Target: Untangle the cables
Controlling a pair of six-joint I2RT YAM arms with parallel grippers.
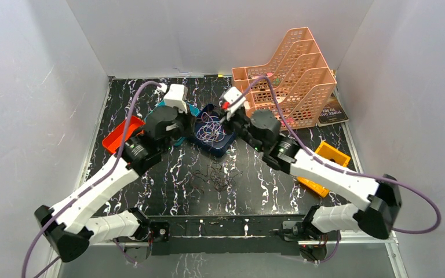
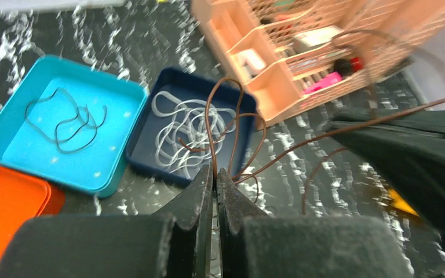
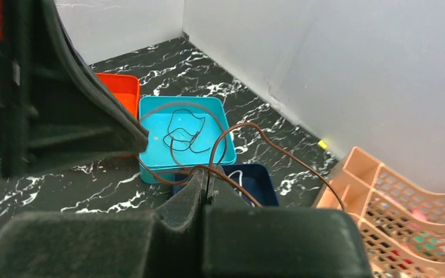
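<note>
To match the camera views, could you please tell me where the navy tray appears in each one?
Top external: navy tray, centre of picture.
Left wrist: navy tray, middle, holding whitish cables.
Right wrist: navy tray, lower middle, partly hidden.
Shared landmark: teal tray beside it.

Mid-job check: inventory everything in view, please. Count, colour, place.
brown cable: one, brown, held in the air between the left gripper and right gripper
whitish cables: a bunch, whitish, in the navy tray
black cable: count unclear, black, in the teal tray
loose cables: small tangle, dark, on the table near the navy tray
navy tray: one, dark blue, table centre
teal tray: one, teal, left of the navy tray
orange tray: one, orange, far left
yellow tray: one, yellow-orange, right side
organizer: one, peach, back right
booklet: one, dark, right of the organizer
left gripper: one, black, shut on the brown cable
right gripper: one, black, shut on the brown cable
</note>
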